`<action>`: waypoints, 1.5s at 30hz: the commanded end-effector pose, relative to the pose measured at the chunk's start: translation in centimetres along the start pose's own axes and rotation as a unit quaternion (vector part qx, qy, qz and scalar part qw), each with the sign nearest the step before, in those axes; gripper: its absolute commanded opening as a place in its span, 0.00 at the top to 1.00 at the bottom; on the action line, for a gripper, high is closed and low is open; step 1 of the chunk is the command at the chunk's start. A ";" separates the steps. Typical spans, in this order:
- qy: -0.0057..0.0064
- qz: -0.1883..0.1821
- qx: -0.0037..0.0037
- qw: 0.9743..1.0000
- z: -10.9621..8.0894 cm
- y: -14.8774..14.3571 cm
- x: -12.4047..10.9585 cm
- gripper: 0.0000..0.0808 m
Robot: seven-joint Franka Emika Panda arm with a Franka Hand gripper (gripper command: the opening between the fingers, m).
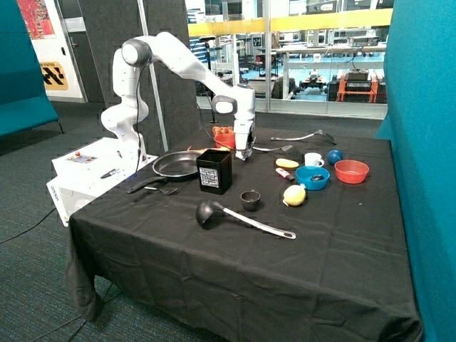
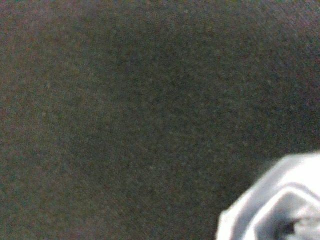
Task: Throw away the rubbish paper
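My gripper [image 1: 244,151] hangs low over the black tablecloth, just behind the black square bin [image 1: 214,171] and in front of an orange-red container [image 1: 224,135]. The wrist view is filled by the cloth seen from very close, with one white crumpled paper wad [image 2: 280,205] at the picture's corner, right by the gripper. In the outside view the wad is hidden behind the gripper. No second wad shows in either view.
A frying pan [image 1: 177,164] lies beside the bin. A ladle [image 1: 235,216] and small dark cup [image 1: 250,200] lie in front. Beyond are a yellow lemon-like object [image 1: 294,194], blue bowl [image 1: 312,177], red bowl [image 1: 351,171], white cup [image 1: 313,159] and blue ball [image 1: 334,157].
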State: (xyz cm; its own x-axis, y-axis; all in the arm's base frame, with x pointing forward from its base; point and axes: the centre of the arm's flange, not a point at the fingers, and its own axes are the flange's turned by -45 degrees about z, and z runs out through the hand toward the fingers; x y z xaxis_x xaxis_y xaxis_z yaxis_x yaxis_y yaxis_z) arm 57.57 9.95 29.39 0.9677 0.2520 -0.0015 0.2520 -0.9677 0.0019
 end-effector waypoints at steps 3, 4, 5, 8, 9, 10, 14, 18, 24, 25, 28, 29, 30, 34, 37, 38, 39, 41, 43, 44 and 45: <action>0.001 0.001 0.001 1.000 -0.2 0.5 -0.4 1.00; 0.001 0.001 0.001 1.000 -0.2 0.5 -0.4 1.00; 0.001 0.001 0.001 1.000 -0.3 0.6 -0.4 1.00; 0.001 0.001 0.001 1.000 -0.7 0.7 -0.4 1.00; 0.001 0.001 0.001 1.000 -0.7 0.7 -0.4 1.00; 0.001 0.000 0.001 1.000 -0.9 0.7 -0.4 1.00; 0.001 -0.006 0.001 1.000 -2.1 0.7 -0.4 1.00; 0.001 -0.014 0.001 1.000 -4.0 0.8 -0.3 1.00; 0.001 -0.021 0.001 1.000 -7.2 1.3 -0.3 1.00; 0.001 -0.022 0.001 1.000 -8.2 1.6 -0.4 1.00; 0.001 -0.020 0.001 1.000 -10.3 2.5 -0.7 1.00; 0.001 -0.020 0.001 1.000 -10.5 2.5 -0.7 1.00; 0.001 -0.019 0.001 1.000 -10.9 2.8 -0.8 1.00; 0.001 -0.011 0.001 1.000 -12.9 4.0 -1.4 1.00; 0.001 -0.002 0.001 1.000 -14.2 5.2 -1.8 1.00; 0.001 0.001 0.001 1.000 -14.7 5.7 -2.0 1.00; 0.001 0.004 0.001 1.000 -15.1 6.2 -2.2 1.00; 0.001 0.009 0.001 1.000 -15.7 7.0 -2.6 1.00; 0.001 0.015 0.001 1.000 -16.2 8.0 -3.1 1.00; 0.001 0.020 0.001 1.000 -16.5 8.6 -3.4 1.00; 0.001 0.021 0.001 1.000 -16.7 9.0 -3.6 1.00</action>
State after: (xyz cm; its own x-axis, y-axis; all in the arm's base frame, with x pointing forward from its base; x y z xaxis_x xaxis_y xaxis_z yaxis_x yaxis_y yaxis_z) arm 56.87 4.27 42.63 0.9678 0.2516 0.0025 0.2516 -0.9678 -0.0004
